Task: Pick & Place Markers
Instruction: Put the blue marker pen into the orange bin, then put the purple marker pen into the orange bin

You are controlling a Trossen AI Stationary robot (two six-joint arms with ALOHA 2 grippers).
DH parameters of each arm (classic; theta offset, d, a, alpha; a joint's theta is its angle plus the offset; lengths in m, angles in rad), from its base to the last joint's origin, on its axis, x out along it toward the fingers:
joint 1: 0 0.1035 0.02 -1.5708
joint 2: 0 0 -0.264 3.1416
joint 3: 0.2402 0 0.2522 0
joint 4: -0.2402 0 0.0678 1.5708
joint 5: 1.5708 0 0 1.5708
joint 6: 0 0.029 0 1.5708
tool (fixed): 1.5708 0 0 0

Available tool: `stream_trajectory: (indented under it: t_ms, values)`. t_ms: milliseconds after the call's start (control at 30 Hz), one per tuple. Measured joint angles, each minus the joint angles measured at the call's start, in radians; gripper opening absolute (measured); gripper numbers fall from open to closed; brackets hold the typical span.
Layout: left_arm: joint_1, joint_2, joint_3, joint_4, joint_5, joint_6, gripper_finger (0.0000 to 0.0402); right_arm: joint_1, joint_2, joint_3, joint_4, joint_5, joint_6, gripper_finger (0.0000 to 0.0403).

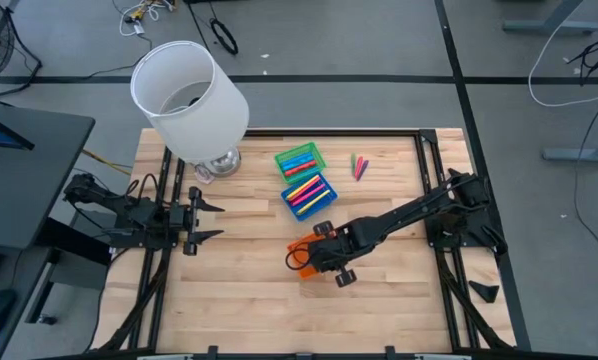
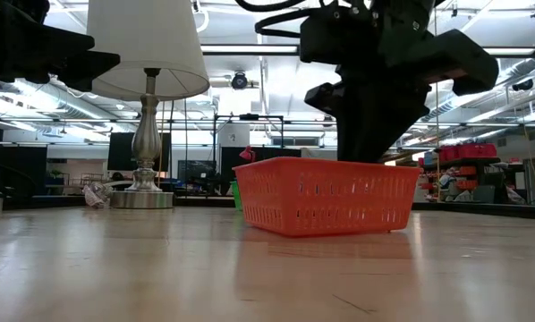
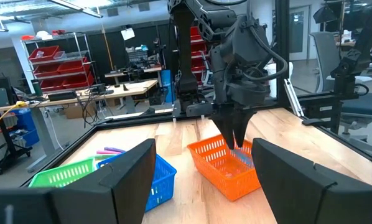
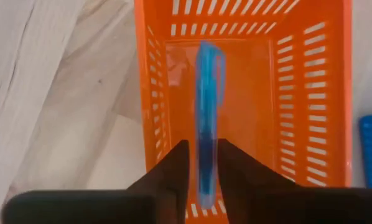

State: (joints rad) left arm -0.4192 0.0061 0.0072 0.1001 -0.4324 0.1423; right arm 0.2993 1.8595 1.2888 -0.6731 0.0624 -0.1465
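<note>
My right gripper point(image 4: 201, 163) points straight down into the orange tray point(image 4: 310, 93), fingers flanking a blue marker point(image 4: 206, 112); whether they grip it, I cannot tell.

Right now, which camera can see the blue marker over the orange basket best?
The right wrist view: the blue marker stands out between the right gripper fingers, over the orange tray. In the high view the arm hides it. The low view shows only the tray's wall, and the left wrist view shows no marker there.
</note>
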Motion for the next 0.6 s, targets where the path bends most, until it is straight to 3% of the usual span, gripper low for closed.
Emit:
stream_trajectory:
  t_ms: [267, 600]
  values:
    - [0.0, 0.0, 0.0, 0.0, 0.0, 0.0, 0.0273, -0.005, 0.0, 0.0, 0.006, 0.001, -0.03, 0.0137]
    - [0.0, 0.0, 0.0, 0.0, 0.0, 0.0, 0.0273, -0.005, 0.0, 0.0, 0.007, 0.001, -0.027, 0.014]
